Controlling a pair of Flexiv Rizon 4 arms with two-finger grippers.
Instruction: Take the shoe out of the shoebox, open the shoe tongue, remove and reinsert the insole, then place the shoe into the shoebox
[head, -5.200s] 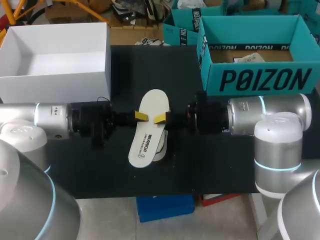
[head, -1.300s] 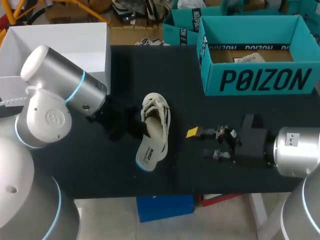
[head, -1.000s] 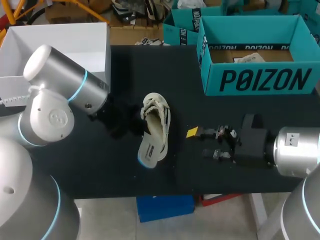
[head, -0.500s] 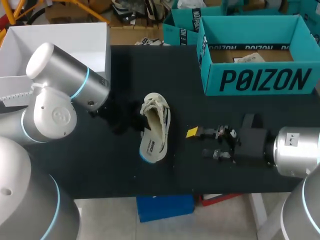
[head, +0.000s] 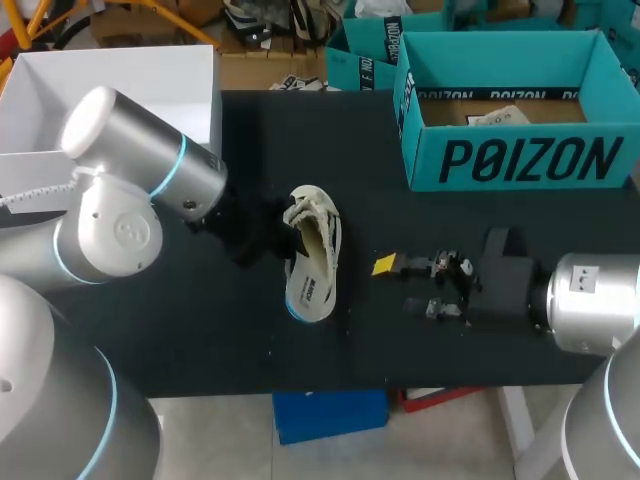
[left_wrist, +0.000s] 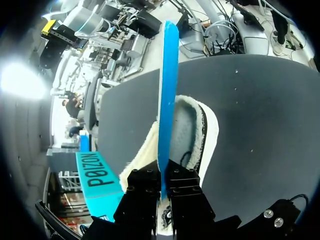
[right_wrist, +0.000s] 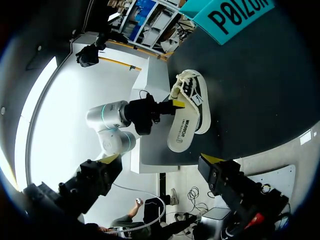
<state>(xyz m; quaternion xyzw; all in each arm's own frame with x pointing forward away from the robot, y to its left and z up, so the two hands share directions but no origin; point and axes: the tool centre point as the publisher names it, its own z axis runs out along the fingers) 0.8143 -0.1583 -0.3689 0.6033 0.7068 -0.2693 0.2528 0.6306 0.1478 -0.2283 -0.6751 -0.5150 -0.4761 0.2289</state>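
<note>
On the counter, your left claw pinches the insole, angled into the shoe; your right claw stands open, well apart. Nothing braces the shoe, so pushing could skid it away.

Plain black table surface

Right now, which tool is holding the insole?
The left tool: it is shut on the blue-edged insole, held edge-on over the shoe. The right tool is open, empty, and clear of the shoe.
</note>
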